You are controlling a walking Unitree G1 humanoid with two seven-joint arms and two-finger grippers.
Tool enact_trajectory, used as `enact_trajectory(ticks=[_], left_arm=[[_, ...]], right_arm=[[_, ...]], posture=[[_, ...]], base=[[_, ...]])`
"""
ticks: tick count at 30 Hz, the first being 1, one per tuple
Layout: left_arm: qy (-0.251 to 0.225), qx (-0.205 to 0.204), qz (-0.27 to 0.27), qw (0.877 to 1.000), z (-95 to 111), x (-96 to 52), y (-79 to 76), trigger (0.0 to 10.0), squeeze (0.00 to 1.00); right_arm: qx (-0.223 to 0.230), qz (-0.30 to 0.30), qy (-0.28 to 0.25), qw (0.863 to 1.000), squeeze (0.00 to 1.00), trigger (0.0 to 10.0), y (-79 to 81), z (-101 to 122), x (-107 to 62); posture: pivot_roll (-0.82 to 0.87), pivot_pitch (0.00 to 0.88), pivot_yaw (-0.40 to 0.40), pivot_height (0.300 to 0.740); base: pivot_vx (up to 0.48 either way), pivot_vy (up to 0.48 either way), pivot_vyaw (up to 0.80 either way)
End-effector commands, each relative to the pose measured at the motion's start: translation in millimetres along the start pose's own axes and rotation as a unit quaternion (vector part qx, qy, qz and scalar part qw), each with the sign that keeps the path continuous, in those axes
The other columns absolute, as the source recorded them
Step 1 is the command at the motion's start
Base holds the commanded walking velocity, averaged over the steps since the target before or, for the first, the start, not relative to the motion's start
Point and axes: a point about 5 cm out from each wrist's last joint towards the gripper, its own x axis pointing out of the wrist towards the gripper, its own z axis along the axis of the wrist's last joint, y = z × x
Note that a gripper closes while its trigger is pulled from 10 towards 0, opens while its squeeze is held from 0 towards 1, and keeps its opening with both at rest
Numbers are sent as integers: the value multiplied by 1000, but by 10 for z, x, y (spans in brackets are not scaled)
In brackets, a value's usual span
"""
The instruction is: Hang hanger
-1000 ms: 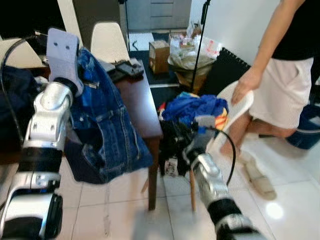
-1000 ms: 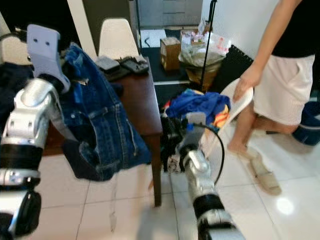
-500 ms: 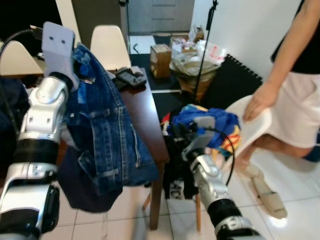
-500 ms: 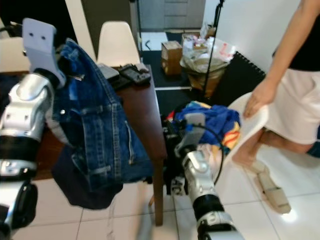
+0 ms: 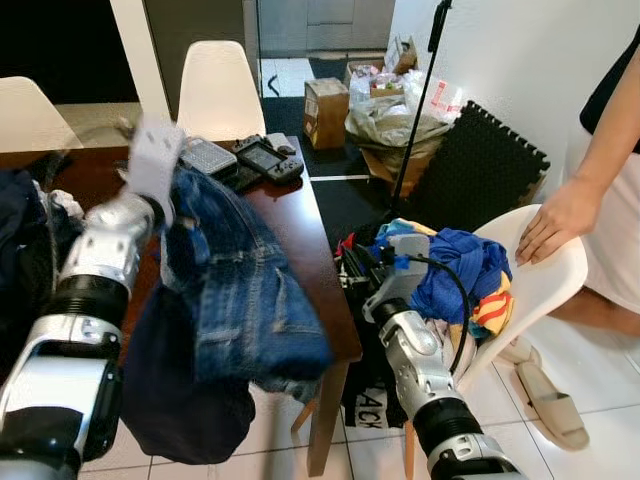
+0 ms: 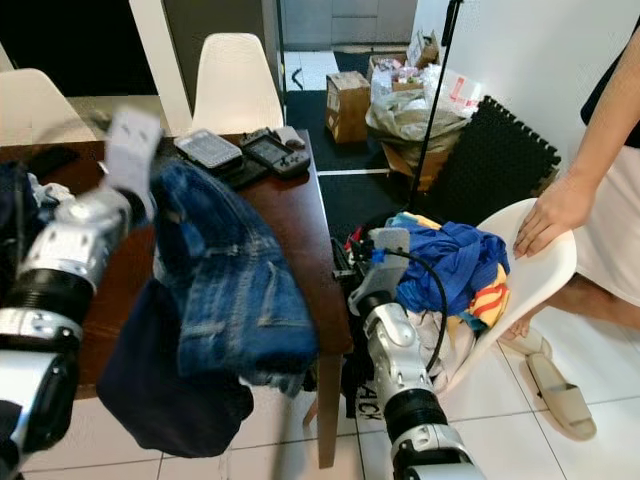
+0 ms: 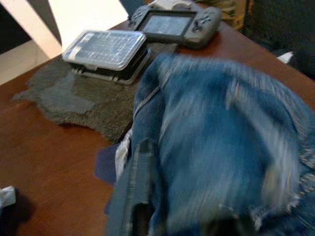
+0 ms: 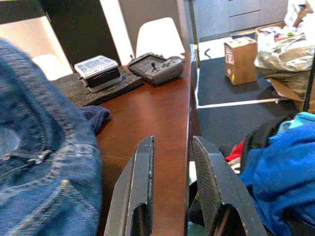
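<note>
A pair of blue denim shorts (image 5: pixel 240 290) hangs from my left gripper (image 5: pixel 172 190) over the near edge of the brown table (image 5: pixel 290 215). A separate dark garment beneath sags toward the floor. The shorts are blurred with motion, and in the left wrist view one finger shows beside the denim (image 7: pixel 216 147). No hanger can be made out. My right gripper (image 8: pixel 173 142) is open and empty, level with the table's right edge, and points along the tabletop. It is also in the left eye view (image 5: pixel 357 265), beside the pile of clothes.
A game controller (image 5: pixel 265 158) and a clear box (image 5: pixel 207 157) lie at the table's far end. Right of me a white chair (image 5: pixel 545 290) holds blue clothes (image 5: pixel 455 270), with a person's hand (image 5: pixel 560 215) on its back. Dark clothes (image 5: pixel 25 240) sit at left. A slipper (image 5: pixel 550 400) lies on the floor.
My left arm has come down from its raised pose, bringing the shorts low over the table's edge. The camera has shifted. The right gripper stays open near the clothes.
</note>
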Motion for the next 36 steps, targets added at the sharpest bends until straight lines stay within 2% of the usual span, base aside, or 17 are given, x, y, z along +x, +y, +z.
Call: enact_trajectory(ticks=[1,2,3,4,11,14,15,17,18,20,21,22,24,25,26,33,36], left_arm=[[10,3,-23,1000,-10,2,-53,10000,1000],[15,6,-35,999,-2,-1,-63,10000,1000],[15,6,-39,999,20,-4,-56,10000,59],[10,-12,-48,999,63,-10,-41,10000,0],[0,-49,-84,995,193,-83,11,10000,0],[-34,-88,-125,988,347,-271,51,10000,0],[-46,-90,-146,984,382,-377,43,10000,0],[-46,-90,-146,984,382,-377,43,10000,0],[-58,-85,-146,984,395,-454,39,10000,0],[-65,-88,-115,987,376,-488,53,10000,0],[-89,-80,-31,992,352,-500,114,10000,0],[-89,-80,-31,992,352,-500,114,10000,0],[-113,-58,121,984,201,-585,197,10000,0],[-113,-58,121,984,201,-585,197,10000,0],[-114,-57,163,978,122,-632,191,10000,0],[-147,-60,227,961,117,-823,121,10000,0],[-134,-67,224,963,102,-858,61,10000,0]], right_arm=[[1,-3,8,1000,0,10000,-11,-35,-31],[0,-3,9,1000,0,10000,-15,-40,-37],[0,-3,10,1000,0,10000,-19,-41,-38],[-1,-3,10,1000,0,10000,-20,-36,-33],[-4,-1,9,1000,0,10000,-18,-16,-19],[-5,-1,8,1000,0,10000,-26,-3,-26],[-5,-1,9,1000,0,10000,-31,-5,-35],[-5,-1,9,1000,0,10000,-31,-5,-35],[-6,0,9,1000,0,10000,-32,-9,-44],[-6,1,11,1000,0,10000,-31,-17,-53],[-5,3,11,1000,0,10000,-18,-19,-55],[-5,3,11,1000,0,10000,-18,-19,-55],[-2,10,8,1000,0,10000,21,-11,-46],[-2,10,8,1000,0,10000,21,-11,-46],[-2,13,7,1000,0,10000,39,-2,-40],[-3,25,4,1000,0,10000,58,48,-19],[-4,27,5,1000,0,10000,58,64,-5]], posture=[[25,0,0,740],[25,0,-4,740],[25,0,-4,740],[21,0,-4,740],[17,0,-4,740],[23,0,-11,740],[25,0,-13,740],[25,0,-13,740],[28,0,-16,740],[34,0,-21,740],[40,0,-26,740],[40,0,-26,740],[41,0,-29,740],[41,0,-29,740],[36,0,-34,740],[37,0,-54,740],[38,0,-58,740]], base=[[0,0,0],[0,0,0],[0,0,0],[0,0,0],[0,0,0],[0,0,0],[0,0,0],[0,0,0],[0,0,0],[0,0,0],[0,0,0],[0,0,0],[0,0,0],[0,0,0],[0,0,0],[0,0,0],[0,0,0]])
